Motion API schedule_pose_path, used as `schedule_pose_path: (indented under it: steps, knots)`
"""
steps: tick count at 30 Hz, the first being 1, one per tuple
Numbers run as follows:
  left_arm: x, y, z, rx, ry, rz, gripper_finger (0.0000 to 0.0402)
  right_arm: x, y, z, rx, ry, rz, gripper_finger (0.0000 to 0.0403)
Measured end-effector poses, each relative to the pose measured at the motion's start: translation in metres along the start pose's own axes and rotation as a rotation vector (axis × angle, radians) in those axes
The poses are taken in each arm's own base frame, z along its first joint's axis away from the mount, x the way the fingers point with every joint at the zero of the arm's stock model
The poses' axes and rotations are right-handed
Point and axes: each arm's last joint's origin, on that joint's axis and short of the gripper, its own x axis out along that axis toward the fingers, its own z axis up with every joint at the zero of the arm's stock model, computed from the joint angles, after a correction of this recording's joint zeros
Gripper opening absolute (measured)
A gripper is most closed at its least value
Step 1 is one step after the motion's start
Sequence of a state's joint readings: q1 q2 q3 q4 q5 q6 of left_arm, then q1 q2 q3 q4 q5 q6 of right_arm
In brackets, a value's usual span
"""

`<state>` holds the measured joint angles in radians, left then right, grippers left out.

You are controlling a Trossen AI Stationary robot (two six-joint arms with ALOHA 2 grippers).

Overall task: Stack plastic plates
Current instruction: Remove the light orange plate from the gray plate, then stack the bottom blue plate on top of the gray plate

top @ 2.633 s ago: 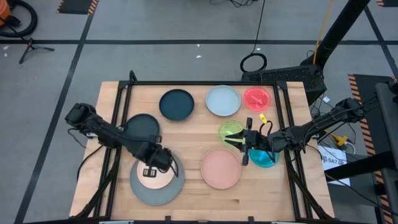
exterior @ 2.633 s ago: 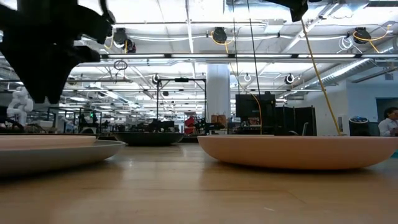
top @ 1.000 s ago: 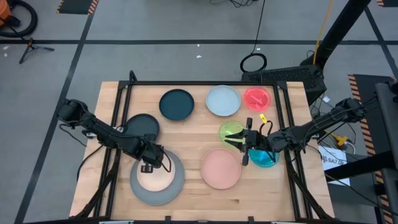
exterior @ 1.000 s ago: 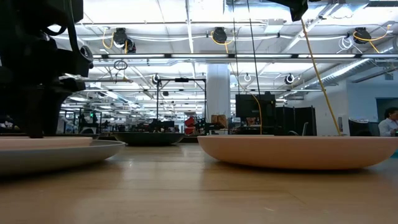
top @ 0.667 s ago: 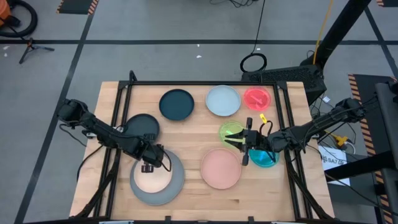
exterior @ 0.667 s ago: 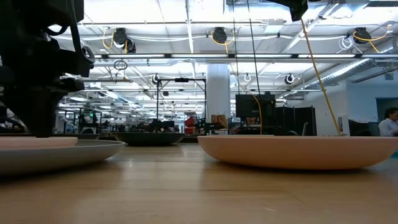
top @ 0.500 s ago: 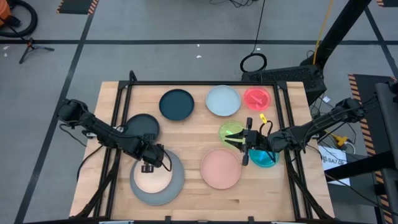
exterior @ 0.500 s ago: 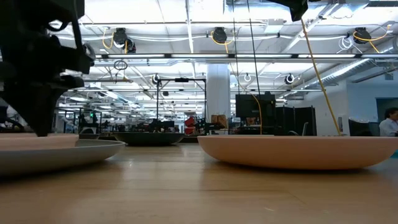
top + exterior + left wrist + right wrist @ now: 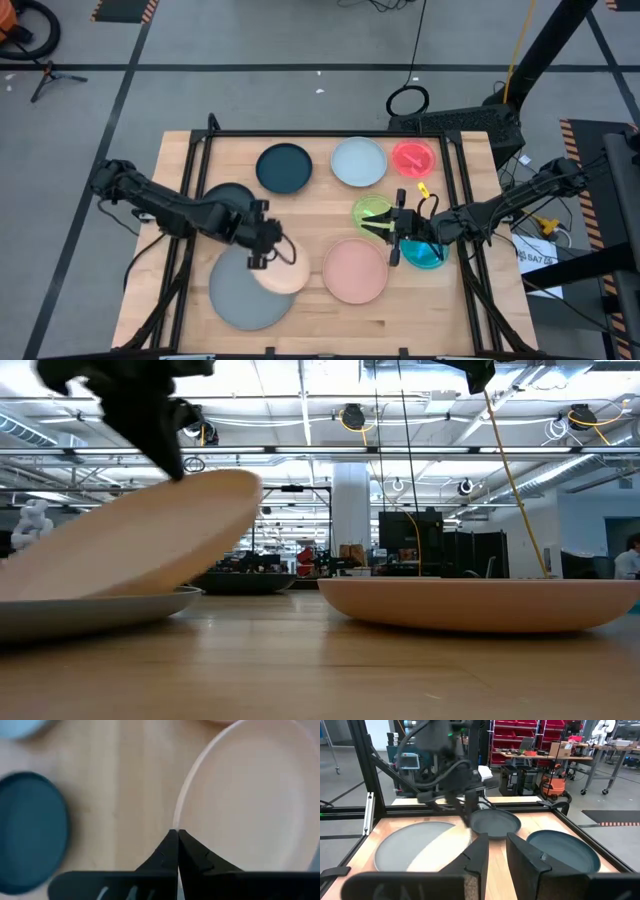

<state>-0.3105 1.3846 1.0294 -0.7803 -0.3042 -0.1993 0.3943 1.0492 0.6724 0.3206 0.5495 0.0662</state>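
A cream plate (image 9: 286, 273) is tilted over the right part of the large grey plate (image 9: 235, 296) at the near left, with my left gripper (image 9: 262, 251) shut on it. Flat on the table lie the charcoal (image 9: 228, 199), dark teal (image 9: 284, 167), light blue (image 9: 359, 161), red (image 9: 413, 158), green (image 9: 371, 210), small teal (image 9: 426, 254) and salmon pink (image 9: 354, 270) plates. My right gripper (image 9: 392, 232) hovers between the green and small teal plates. It is open, and nothing shows between its fingers (image 9: 479, 855). My left gripper pinches the cream plate's rim (image 9: 176, 820) on its far-left side between its two shut fingers (image 9: 165, 855). They come slanting down from above and the left. The plate is tilted, its held rim (image 9: 190, 478) raised and its low edge (image 9: 40, 592) down on the grey plate.
A black frame (image 9: 320, 133) runs along the table's far edge and down both sides. The arms' bases and cables stand past the left and right edges. Bare wood (image 9: 315, 215) lies in the middle of the table.
My left gripper has shut on the cream plate's rim, then risen and gone toward the table's far right corner. The cream plate, which lay flat in the middle of the grey plate, now tilts up by its held rim and has slid toward the salmon pink plate.
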Motion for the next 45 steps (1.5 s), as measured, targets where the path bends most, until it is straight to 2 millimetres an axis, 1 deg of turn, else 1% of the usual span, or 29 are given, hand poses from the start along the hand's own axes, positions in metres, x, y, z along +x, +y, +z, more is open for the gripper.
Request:
schedule_pose_path:
  steps: [5,8,11,15,18,21,24,31,35,38,40,43,45]
  knots:
    - [0.008,0.035,0.015,-0.095,-0.086,0.067,0.0001,0.0,0.0,0.0,0.0,0.0,0.0,0.0061]
    - [0.017,0.058,0.019,-0.156,-0.094,0.109,0.0,0.0,0.0,0.0,0.0,0.0,0.0,0.0061]
    - [0.027,0.079,0.018,-0.191,-0.059,0.131,0.0,0.0,0.0,0.0,0.0,0.0,0.0,0.0061]
    - [0.042,0.096,0.016,-0.228,-0.011,0.134,0.0,0.0,0.0,0.0,-0.002,0.0,0.0,0.0061]
    - [0.051,0.103,0.015,-0.233,0.012,0.144,0.0,0.0,0.0,0.0,-0.002,0.001,0.0,0.0061]
    - [0.057,0.105,0.016,-0.238,0.009,0.142,0.0004,0.0,0.0,0.0,-0.003,0.001,0.0,0.0061]
    - [0.06,0.105,0.019,-0.244,-0.009,0.139,0.0017,0.0,0.0,0.0,-0.004,0.002,0.0,0.0061]
    - [0.061,0.106,0.018,-0.241,-0.005,0.14,0.0057,0.0,0.0,0.0,-0.005,0.003,0.0,0.0061]
    - [0.061,0.104,0.016,-0.234,0.021,0.136,0.0065,0.0,0.0,0.0,-0.005,0.004,0.0,0.0061]
    - [0.059,0.099,0.008,-0.246,0.109,0.127,0.0066,0.0,0.0,-0.001,-0.009,0.01,-0.001,0.0061]
    - [0.055,0.093,0.0,-0.258,0.19,0.116,0.0066,0.0,0.0,-0.001,-0.01,0.011,-0.001,0.0061]
    - [0.049,0.081,-0.014,-0.293,0.35,0.079,0.0067,0.0,0.0,-0.001,-0.009,0.01,-0.001,0.0061]
    - [0.043,0.072,-0.025,-0.324,0.472,0.1,0.0067,0.0,0.0,-0.001,-0.009,0.01,-0.001,0.0061]
